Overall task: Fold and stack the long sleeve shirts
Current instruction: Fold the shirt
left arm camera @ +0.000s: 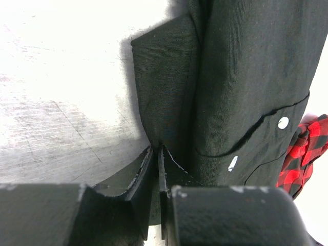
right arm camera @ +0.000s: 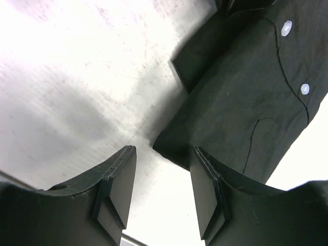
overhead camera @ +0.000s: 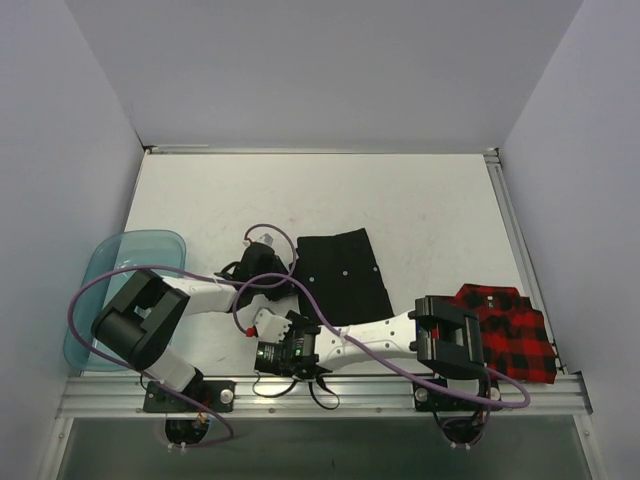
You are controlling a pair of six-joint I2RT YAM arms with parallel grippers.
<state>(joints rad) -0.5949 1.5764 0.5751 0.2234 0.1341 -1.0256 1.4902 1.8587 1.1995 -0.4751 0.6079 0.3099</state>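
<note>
spanning most of the top view, the white worktop [overhead camera: 420, 210] carries everything else. the left arm [overhead camera: 140, 322] and the right arm [overhead camera: 445, 338] both reach in from the near edge toward the middle, the right one stretched low and far across to the left.

a translucent teal tub [overhead camera: 108, 262] sits at the left edge of the worktop, partly hidden by the left arm's elbow.

the black shirt [overhead camera: 345, 275] lies near the middle as a folded oblong, button side up, its long side running away from the arm bases. the red-and-black check shirt [overhead camera: 515, 330] lies folded at the near right corner, partly under the right arm and well apart from the black one.

the left end effector [left arm camera: 156, 154] is at the black shirt's left edge. its fingers are pressed almost together, with a pinch of the black cloth caught between them. a flap of that cloth just ahead of the tips throws a dark shadow on the worktop.

the right end effector [right arm camera: 163, 149] hangs over bare worktop at the shirt's near left corner. its fingers stand apart with nothing between them, and the folded corner lies just ahead of one finger. whether that finger touches the cloth cannot be told.

small white buttons [right arm camera: 287, 28] dot the black shirt's placket.
</note>
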